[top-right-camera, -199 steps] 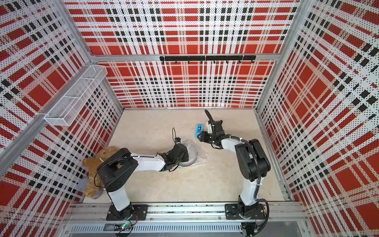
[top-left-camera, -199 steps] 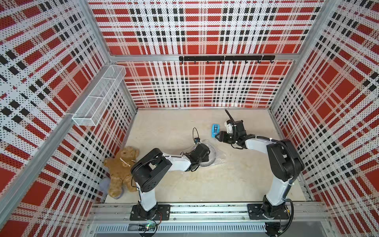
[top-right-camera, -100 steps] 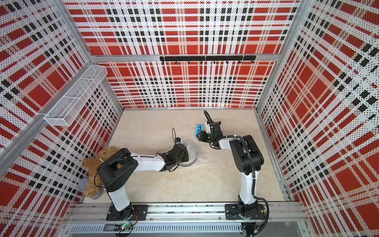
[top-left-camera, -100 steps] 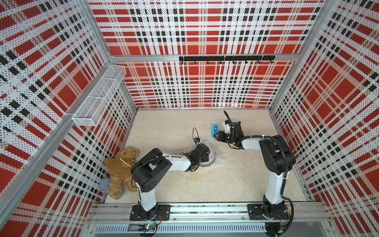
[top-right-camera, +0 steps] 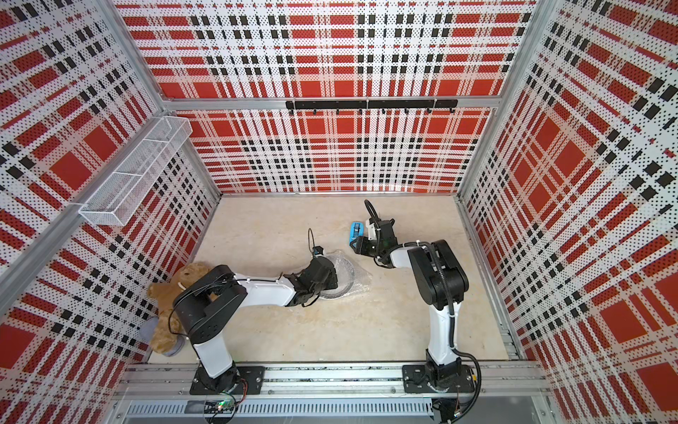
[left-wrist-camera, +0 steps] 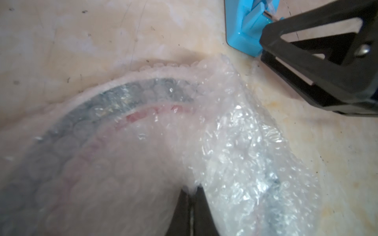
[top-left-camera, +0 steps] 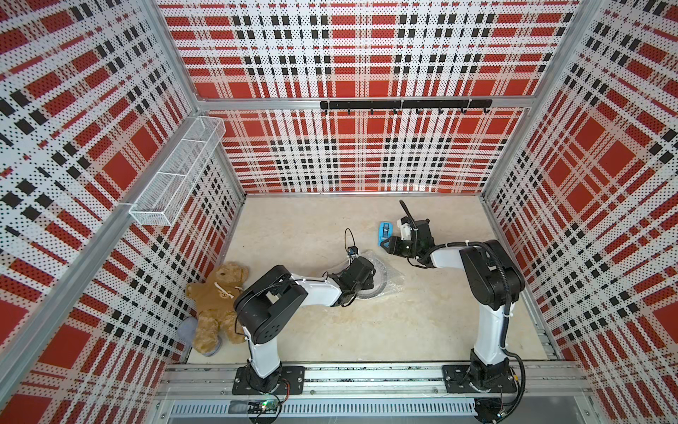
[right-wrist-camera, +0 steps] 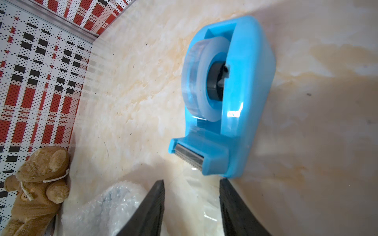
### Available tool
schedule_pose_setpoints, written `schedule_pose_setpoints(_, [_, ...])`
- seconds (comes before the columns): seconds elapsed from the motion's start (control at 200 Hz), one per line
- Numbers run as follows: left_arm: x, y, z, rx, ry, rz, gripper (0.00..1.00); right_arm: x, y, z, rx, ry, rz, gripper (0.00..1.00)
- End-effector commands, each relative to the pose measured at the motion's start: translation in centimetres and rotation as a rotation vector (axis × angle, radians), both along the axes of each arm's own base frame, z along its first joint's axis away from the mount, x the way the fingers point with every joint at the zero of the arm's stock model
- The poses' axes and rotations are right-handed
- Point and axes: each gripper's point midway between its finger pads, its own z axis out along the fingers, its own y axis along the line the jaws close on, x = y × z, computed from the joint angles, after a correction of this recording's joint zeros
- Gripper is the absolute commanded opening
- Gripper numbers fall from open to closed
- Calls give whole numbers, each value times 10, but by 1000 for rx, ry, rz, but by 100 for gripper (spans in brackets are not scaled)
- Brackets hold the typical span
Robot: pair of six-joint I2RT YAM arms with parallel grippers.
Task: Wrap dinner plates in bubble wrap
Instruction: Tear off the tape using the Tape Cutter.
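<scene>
R gripper (right-wrist-camera: 192, 180) edged up to blue plastic tape dispenser (right-wrist-camera: 245, 92) just ahead of its parted jaws; L gripper (left-wrist-camera: 191, 191) pinches clear bubble-wrap sheet (left-wrist-camera: 235, 143) over navy-rimmed round plate (left-wrist-camera: 122, 98).

Near half of the surface (top-left-camera: 367, 330) bare between the two arm bases (top-left-camera: 268, 378), wide lane. Strip along the back wall (top-left-camera: 367, 165) open too. Centre blocked: plate (top-left-camera: 381, 274) under bubble wrap (top-left-camera: 394, 284), left end effector (left-wrist-camera: 192, 196) sitting on it. Just behind the wrap the tape dispenser (top-left-camera: 385, 232), right end effector (right-wrist-camera: 192, 182) at its cutter end, only a narrow gap between dispenser and wrap. A teddy bear (top-left-camera: 216, 304) fills the left edge, near the left base. A wire basket (top-left-camera: 176, 172) juts off the left wall (top-left-camera: 110, 183), high up.
</scene>
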Motion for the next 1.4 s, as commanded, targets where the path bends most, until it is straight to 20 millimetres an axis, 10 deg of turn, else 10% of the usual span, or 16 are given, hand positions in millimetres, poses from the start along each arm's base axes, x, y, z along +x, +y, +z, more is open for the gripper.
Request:
schedule_pose_setpoints(0.0, [-76,46,-87,222,342,-77,0,5,0,-9,5,-9,-1,48])
schedule_pose_setpoints(1.398, [-77,47,-88,223,344,-75,0,11,-10,-1,88,-133,-39,29])
